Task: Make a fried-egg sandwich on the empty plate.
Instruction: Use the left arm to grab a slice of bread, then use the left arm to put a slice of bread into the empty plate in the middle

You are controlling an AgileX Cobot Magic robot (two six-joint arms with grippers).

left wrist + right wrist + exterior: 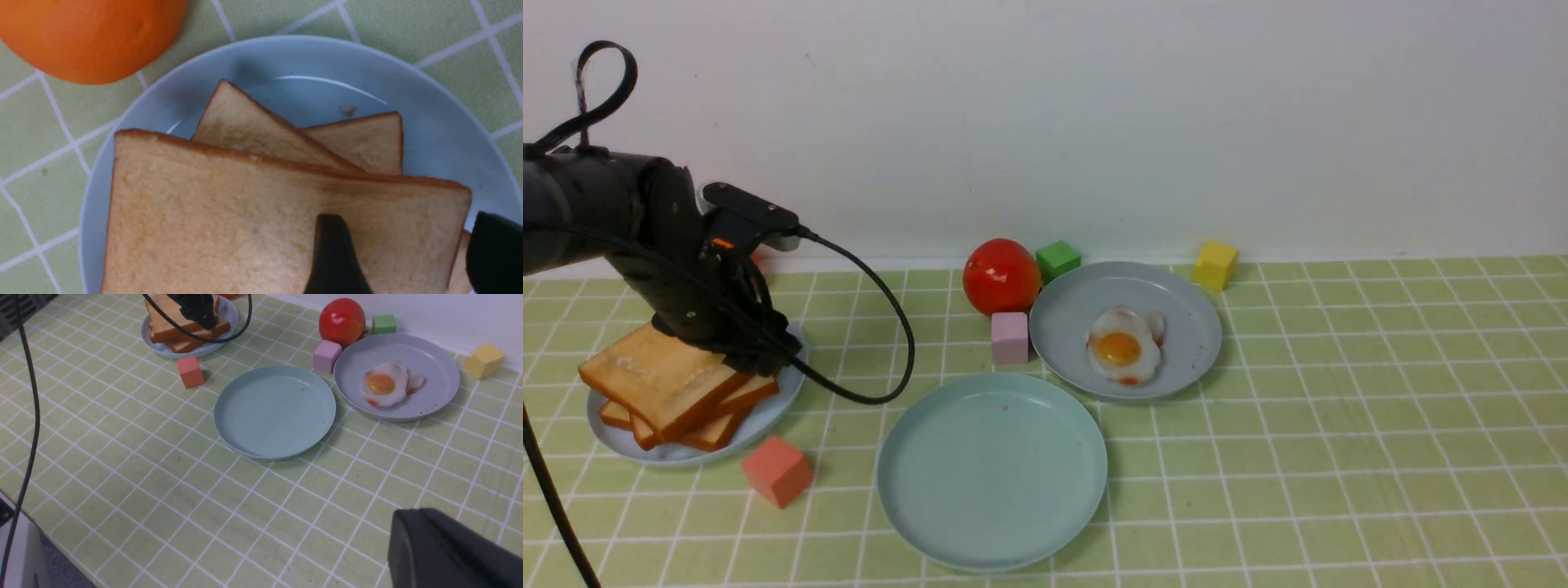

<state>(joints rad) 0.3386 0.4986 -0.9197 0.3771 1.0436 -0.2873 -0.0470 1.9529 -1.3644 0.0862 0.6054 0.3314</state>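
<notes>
Glossy white plastic, wavy at the edge, with a domed orange yolk and red flecks on its near rim: that is the egg (1125,347). It lies flat, yolk up, on a smooth grey-blue plate (1176,298) right of centre, toward the far side. It is close to round, so I read no clear long axis. A small white lobe pokes out at its far right, and I cannot tell whether it belongs to the egg.

The teal plate (992,482) sits just near-left of that one. It is round and matte with a low raised rim, and bare.

The toast (666,380) is at the far left on a second grey-blue plate (768,416). The slices are square and golden with a fine crumb and dark crust, fanned so their corners splay out. The top slice lies skewed and tilted.

My left gripper (760,355) is down at the right side of that stack with its jaws spread. One black finger (333,253) is over the top slice and the other is off its edge, so nothing is clamped. My right gripper (433,547) shows only as a dark block over the near right of the tiled cloth (1339,449), closed and holding nothing.

A shiny tomato (1001,276) and a green cube (1058,259) stand far of the egg's plate, a yellow cube (1215,263) to its far right, and a lilac cube (1009,336) touching its left rim. A salmon cube (777,470) sits near the toast. An orange (90,36) lies beside the toast's plate.
</notes>
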